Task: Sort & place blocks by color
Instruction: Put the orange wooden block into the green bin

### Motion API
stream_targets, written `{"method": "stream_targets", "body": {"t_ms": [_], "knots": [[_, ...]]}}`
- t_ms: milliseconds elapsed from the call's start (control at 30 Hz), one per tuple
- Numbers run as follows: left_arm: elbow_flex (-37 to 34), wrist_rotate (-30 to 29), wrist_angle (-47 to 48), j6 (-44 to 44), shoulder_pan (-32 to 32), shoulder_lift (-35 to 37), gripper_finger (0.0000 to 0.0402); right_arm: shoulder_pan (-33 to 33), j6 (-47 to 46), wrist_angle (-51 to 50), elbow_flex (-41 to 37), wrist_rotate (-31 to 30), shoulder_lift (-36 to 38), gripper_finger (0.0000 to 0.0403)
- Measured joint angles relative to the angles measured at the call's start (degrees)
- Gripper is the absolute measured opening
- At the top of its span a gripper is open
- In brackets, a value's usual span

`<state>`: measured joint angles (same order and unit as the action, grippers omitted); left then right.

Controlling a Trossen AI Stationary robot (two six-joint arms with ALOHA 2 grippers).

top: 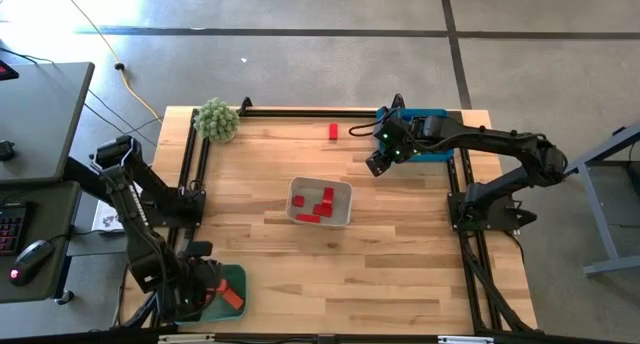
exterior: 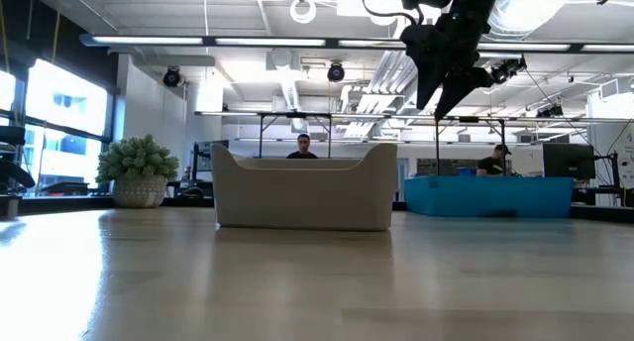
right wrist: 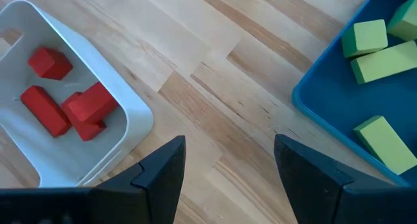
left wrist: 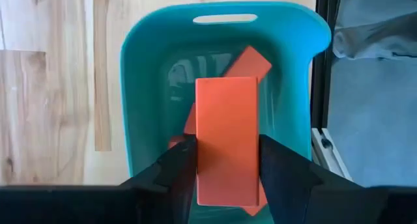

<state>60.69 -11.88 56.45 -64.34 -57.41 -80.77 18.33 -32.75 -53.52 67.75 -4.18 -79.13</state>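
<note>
Left gripper (left wrist: 225,162) is hanging over the teal tray (left wrist: 146,74) at the table's near-left corner, fingers flanking an orange-red bar (left wrist: 227,139); whether they are gripping it, cannot tell. Right gripper (right wrist: 225,168) is hovering open and empty between the white tray (right wrist: 133,123) of red blocks (right wrist: 91,107) and the blue tray (right wrist: 313,110) of yellow-green blocks (right wrist: 384,61).

The orange-red bar (left wrist: 227,140) hides most blocks beneath it; the blue tray (right wrist: 326,113) is cut off.

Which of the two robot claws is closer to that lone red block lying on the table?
The right gripper hovers just beside the lone red block; the left gripper is far off, over the teal tray.
</note>
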Motion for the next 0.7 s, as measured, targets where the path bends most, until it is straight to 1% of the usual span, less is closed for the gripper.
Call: {"method": "stream_targets", "body": {"t_ms": [200,400,700], "knots": [[0.00,3.20,-0.19,0.87,-0.04,0.00,0.0141,0.00,0.05,0.00,0.00,0.02,0.00,0.0220],[0.00,4.30,-0.40,0.86,0.00,0.00,0.0142,0.00,0.27,0.00,0.00,0.02,0.00,0.0220],[0.00,4.35,-0.95,-4.10,1.25,0.00,0.0147,0.00,0.74,0.58,0.00,0.02,0.00,0.0220]]}}
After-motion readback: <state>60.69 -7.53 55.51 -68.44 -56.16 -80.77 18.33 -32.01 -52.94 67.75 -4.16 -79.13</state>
